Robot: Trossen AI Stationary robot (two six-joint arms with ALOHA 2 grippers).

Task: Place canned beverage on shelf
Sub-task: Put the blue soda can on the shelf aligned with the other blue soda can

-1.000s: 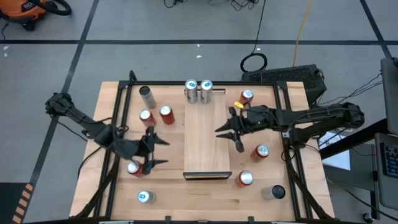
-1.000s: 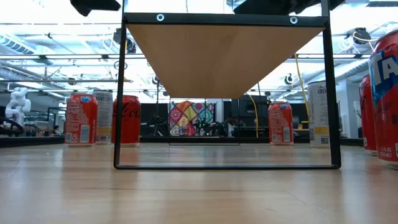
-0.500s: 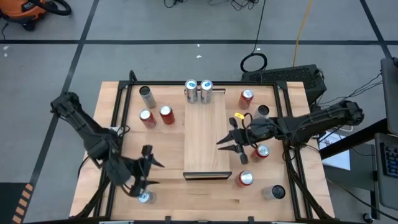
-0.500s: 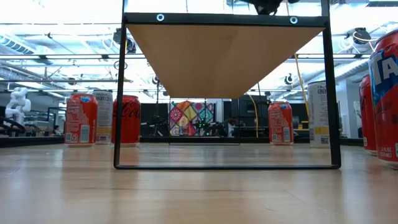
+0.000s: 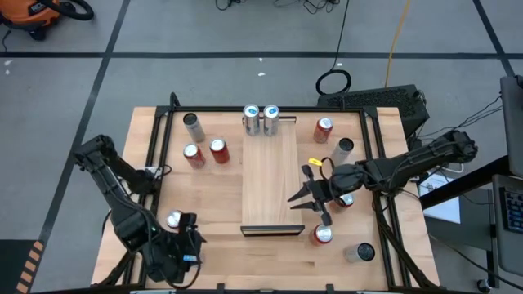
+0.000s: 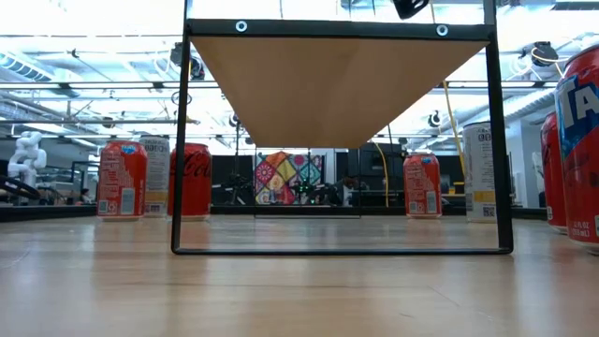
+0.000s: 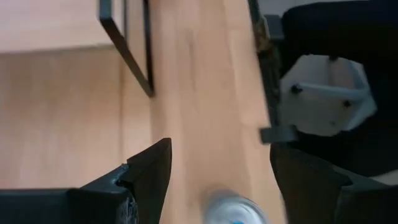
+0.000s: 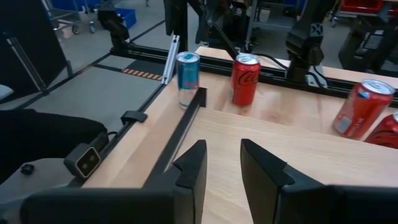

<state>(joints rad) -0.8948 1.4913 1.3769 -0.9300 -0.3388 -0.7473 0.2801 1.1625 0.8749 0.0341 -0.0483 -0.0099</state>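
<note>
Your left claw (image 5: 189, 247) hangs wide and empty over a silver can (image 7: 235, 210) near the tabletop's (image 5: 221, 196) front edge, apparently to grasp it for the shelf (image 5: 270, 175), while your right claw (image 5: 309, 198), narrow and empty, waits beside that shelf.

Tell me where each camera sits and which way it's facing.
High: overhead, straight down; both arms, shelf.
Low: tabletop height, level under the shelf; only a dark arm part at the top.
Left wrist: down at the table; its open claw over a can.
Right wrist: across the shelf; its claw.
All four share the shelf.
</note>
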